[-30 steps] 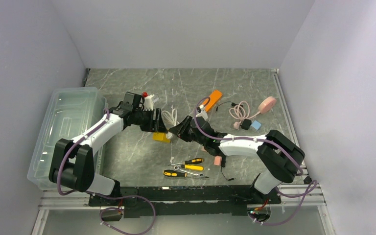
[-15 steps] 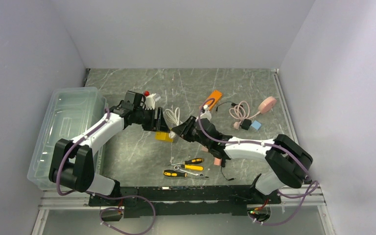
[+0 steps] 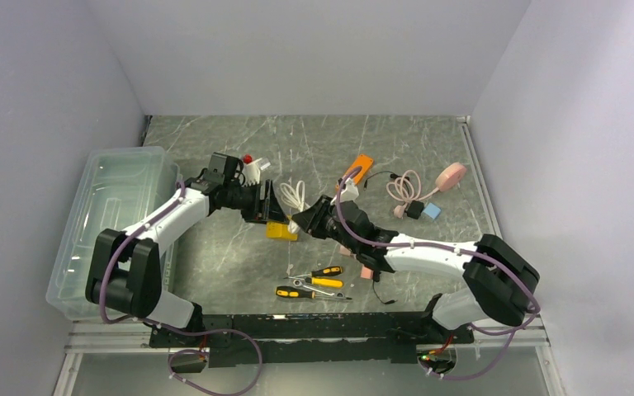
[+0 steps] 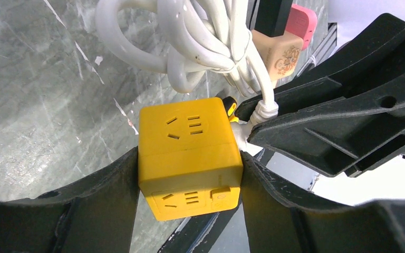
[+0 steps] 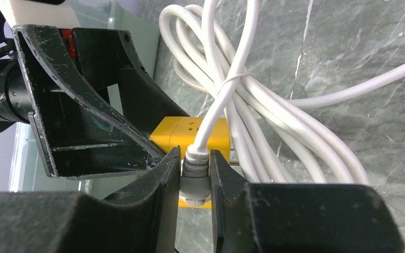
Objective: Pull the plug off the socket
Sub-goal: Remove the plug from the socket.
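A grey marbled table (image 3: 429,148) was seen from above, with a clear plastic bin (image 3: 111,214) set along its left edge. Both arms were stretched toward the middle of the table, where their grippers met tip to tip.

A coil of white cable (image 5: 242,105) hung in the air just behind the meeting point, and one strand of it was led down to the plug.

The yellow socket cube (image 4: 190,153) was clamped between the fingers of the left gripper (image 4: 190,179), one finger pressed against each of two opposite faces. The cube was held near the table's centre, just in front of the cable coil.

The plug (image 5: 195,182), a small pale grey piece at the end of the cable, was pinched between the two fingers of the right gripper (image 5: 195,168). It was seated against the side of the cube, and no gap could be made out between them.

Two yellow-and-black screwdrivers (image 3: 318,280) were laid near the front edge, and an orange block (image 3: 361,167) and a pink cord (image 3: 409,188) were left toward the back right.
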Robot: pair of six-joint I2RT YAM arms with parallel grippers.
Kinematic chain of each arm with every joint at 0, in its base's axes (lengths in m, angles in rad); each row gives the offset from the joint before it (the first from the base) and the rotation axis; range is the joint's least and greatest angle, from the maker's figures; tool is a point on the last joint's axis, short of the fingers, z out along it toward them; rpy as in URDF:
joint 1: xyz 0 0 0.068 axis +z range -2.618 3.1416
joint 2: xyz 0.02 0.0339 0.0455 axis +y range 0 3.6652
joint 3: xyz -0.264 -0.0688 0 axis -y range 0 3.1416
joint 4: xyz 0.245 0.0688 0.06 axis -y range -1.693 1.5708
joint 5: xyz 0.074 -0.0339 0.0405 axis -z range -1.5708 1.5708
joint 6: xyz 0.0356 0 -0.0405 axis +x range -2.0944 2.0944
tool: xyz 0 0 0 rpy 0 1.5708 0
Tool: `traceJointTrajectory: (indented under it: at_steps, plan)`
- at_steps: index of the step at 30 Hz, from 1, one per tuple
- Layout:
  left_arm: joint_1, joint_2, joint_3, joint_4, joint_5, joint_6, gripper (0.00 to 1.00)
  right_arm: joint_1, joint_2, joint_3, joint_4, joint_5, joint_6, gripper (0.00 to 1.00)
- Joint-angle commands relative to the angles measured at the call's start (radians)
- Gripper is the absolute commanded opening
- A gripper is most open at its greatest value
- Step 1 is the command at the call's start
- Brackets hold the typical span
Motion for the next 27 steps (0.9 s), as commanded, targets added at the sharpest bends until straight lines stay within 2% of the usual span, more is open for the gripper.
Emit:
traceJointTrajectory:
  at_steps: [1, 6, 14, 22, 27]
  plan:
    - [0.047, 0.002, 0.024, 0.047, -0.030, 0.006, 0.00, 0.004, -0.053, 0.032, -0.029, 0.045, -0.031, 0.00]
    - [0.046, -0.035, 0.007, 0.090, 0.001, 0.017, 0.00, -0.012, -0.047, 0.020, -0.048, 0.048, 0.018, 0.00]
    - [0.011, -0.091, 0.000, 0.123, 0.053, 0.060, 0.00, -0.117, -0.003, 0.038, -0.145, -0.061, 0.112, 0.00]
    - [0.000, -0.060, 0.019, 0.076, 0.005, 0.054, 0.00, -0.108, -0.005, 0.049, -0.091, -0.076, 0.036, 0.00]
    - [0.041, 0.000, 0.018, 0.078, 0.033, 0.003, 0.00, -0.023, -0.043, 0.058, -0.093, 0.050, -0.052, 0.00]
